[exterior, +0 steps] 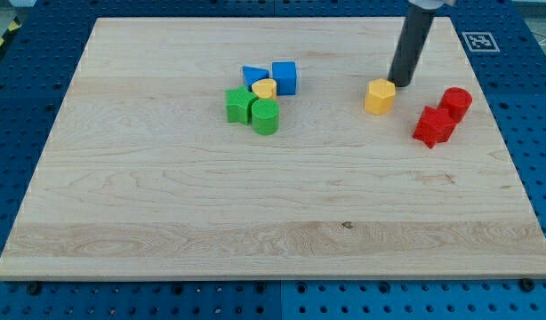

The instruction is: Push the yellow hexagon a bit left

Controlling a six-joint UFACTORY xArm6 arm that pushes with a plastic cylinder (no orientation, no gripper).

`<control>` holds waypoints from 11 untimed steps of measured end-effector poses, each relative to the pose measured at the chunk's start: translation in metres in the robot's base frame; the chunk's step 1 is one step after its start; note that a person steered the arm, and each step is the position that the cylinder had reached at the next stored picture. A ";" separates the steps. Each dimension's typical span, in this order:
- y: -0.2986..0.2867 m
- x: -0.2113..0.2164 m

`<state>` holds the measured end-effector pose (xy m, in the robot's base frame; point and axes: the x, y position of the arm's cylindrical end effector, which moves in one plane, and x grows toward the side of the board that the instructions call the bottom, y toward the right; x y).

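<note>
The yellow hexagon (379, 96) lies on the wooden board (255, 204) at the upper right of the view. My tip (399, 84) stands just to the hexagon's upper right, very close to it or touching its edge. The dark rod rises from there toward the view's top.
Two red blocks lie right of the hexagon: a red cylinder (456, 102) and a red star-like block (433, 125). Left of centre is a cluster: blue triangle-like block (252, 76), blue cube (285, 77), small yellow heart-shaped block, green block (239, 105), green cylinder (265, 116).
</note>
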<state>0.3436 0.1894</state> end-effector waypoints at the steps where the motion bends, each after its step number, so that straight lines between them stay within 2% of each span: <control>1: 0.018 0.016; 2: 0.018 0.046; 3: 0.018 0.056; 7: -0.009 0.054; 8: -0.027 0.045; 9: -0.042 0.013; 11: -0.048 -0.015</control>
